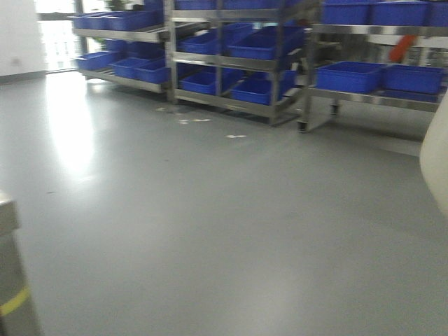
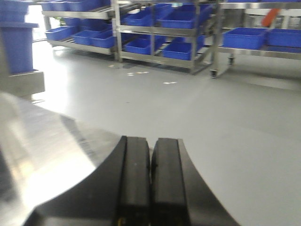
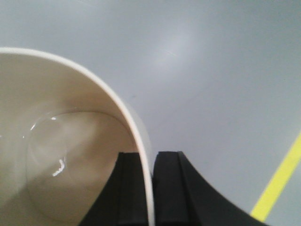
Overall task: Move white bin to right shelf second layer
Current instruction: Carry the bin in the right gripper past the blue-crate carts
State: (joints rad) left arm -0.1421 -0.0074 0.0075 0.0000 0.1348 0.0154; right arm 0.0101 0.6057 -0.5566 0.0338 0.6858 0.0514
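Observation:
My right gripper point(image 3: 151, 162) is shut on the rim of the white bin point(image 3: 61, 155), one finger inside and one outside, and holds it above the grey floor. The bin is glossy, cream-white and empty. Only a sliver of it point(image 1: 437, 164) shows at the right edge of the front view. My left gripper point(image 2: 151, 155) is shut and empty beside a shiny steel tabletop point(image 2: 33, 141). The right-hand flow rack stands far across the floor, and its second tier point(image 1: 231, 61) carries blue crates. That tier also shows in the left wrist view point(image 2: 155, 29).
Another flow rack with blue crates point(image 1: 119, 66) stands at the back left. A wheeled steel cart point(image 1: 378, 94) with blue crates stands at the back right. A steel table corner point(image 1: 10, 280) is at my near left. A yellow floor line point(image 3: 277, 188) runs under the right arm.

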